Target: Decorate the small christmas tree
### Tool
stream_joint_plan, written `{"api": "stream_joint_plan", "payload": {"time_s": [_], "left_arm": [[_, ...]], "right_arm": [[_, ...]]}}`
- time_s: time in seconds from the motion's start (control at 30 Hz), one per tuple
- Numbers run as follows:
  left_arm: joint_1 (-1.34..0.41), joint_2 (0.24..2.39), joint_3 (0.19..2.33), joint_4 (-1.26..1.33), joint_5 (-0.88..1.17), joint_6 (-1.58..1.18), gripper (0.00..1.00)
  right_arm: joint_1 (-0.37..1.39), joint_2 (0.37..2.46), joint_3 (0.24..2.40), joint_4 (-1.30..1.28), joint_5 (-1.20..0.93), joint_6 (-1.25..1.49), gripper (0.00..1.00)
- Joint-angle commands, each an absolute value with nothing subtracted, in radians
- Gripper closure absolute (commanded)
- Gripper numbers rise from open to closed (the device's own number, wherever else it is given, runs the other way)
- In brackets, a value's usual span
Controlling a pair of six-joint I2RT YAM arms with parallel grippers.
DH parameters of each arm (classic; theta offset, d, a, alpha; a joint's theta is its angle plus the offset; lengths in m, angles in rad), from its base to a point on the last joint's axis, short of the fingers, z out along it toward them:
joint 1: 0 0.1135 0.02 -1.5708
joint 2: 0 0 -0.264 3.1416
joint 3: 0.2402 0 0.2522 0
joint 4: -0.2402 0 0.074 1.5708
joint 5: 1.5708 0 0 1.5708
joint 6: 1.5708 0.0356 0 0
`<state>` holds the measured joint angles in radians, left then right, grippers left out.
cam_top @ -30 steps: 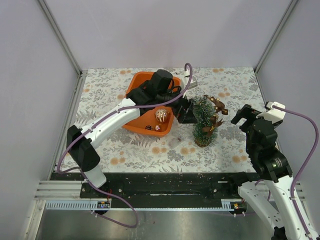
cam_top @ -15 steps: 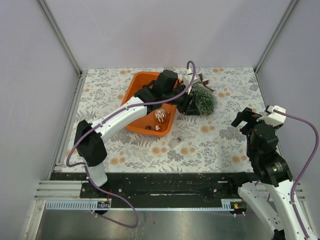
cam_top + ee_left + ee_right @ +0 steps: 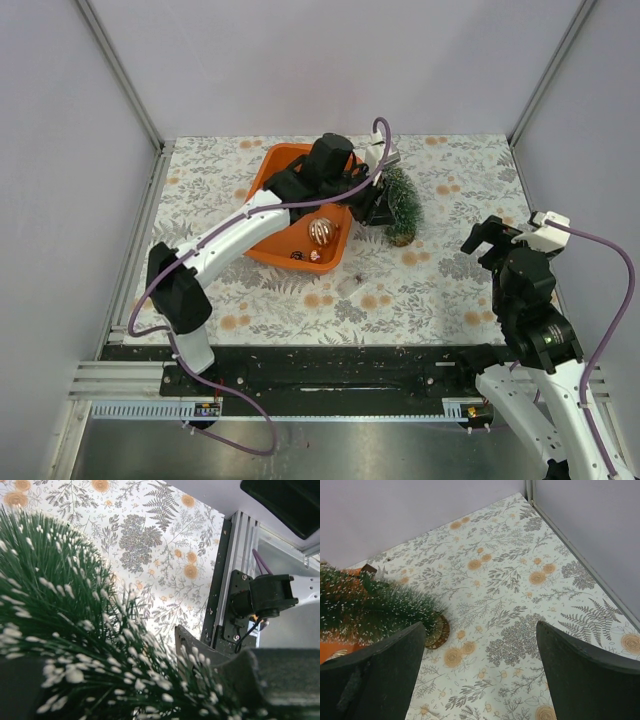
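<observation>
The small christmas tree point(image 3: 402, 203), dark green and frosted, hangs tilted beside the orange tub point(image 3: 283, 158), its round brown base point(image 3: 403, 238) pointing toward the near side. My left gripper point(image 3: 376, 207) is shut on its bristly side. In the left wrist view the tree point(image 3: 70, 625) fills the left and lower part of the frame and one dark finger point(image 3: 197, 652) presses into the needles. In the right wrist view the tree point(image 3: 370, 605) lies at the left with its base point(image 3: 438, 631) low over the mat. My right gripper point(image 3: 480, 625) stands open and empty, off to the tree's right point(image 3: 483, 236).
The orange tub holds a gold and brown bauble point(image 3: 321, 231) and a few small bits point(image 3: 305, 256) at its near corner. A small pale scrap point(image 3: 348, 285) lies on the floral mat point(image 3: 440, 290). Grey walls and metal rails point(image 3: 140, 250) enclose the mat.
The tree stood upright on the mat a second ago. My left gripper closed on it and tipped it over; its base has since swung toward the near side. The right arm barely moved.
</observation>
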<state>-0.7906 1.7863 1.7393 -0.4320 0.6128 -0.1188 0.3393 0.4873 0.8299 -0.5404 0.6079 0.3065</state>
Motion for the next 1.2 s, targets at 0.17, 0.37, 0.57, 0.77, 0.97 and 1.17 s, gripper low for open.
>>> {"api": "stream_joint_plan", "payload": {"time_s": [0.17,0.37,0.57,0.77,0.97,1.17], "left_arm": [[-0.793,1.522,1.704,-0.672,0.640,0.217,1.00],[-0.793,1.405,1.686,-0.900,0.696,0.420,1.00],[-0.795,1.312,1.668,-1.093,0.802,0.541,1.00],[-0.796,1.212,1.588,-1.206,0.782,0.587,1.00],[-0.795,1.146,1.568,-1.232,0.752,0.577,1.00],[-0.795,1.123,1.554,-1.249,0.739,0.591,1.00]], "right_arm": [[0.341,0.532,0.833,-0.407,0.566,0.282,0.01],[0.344,0.626,0.836,-0.312,0.483,0.307,0.01],[0.342,0.765,0.879,-0.223,0.413,0.275,0.01],[0.341,0.975,0.946,-0.140,0.362,0.301,0.01],[0.339,1.293,1.014,-0.009,0.180,0.397,0.00],[0.382,1.575,1.190,0.046,0.104,0.451,0.01]]}}
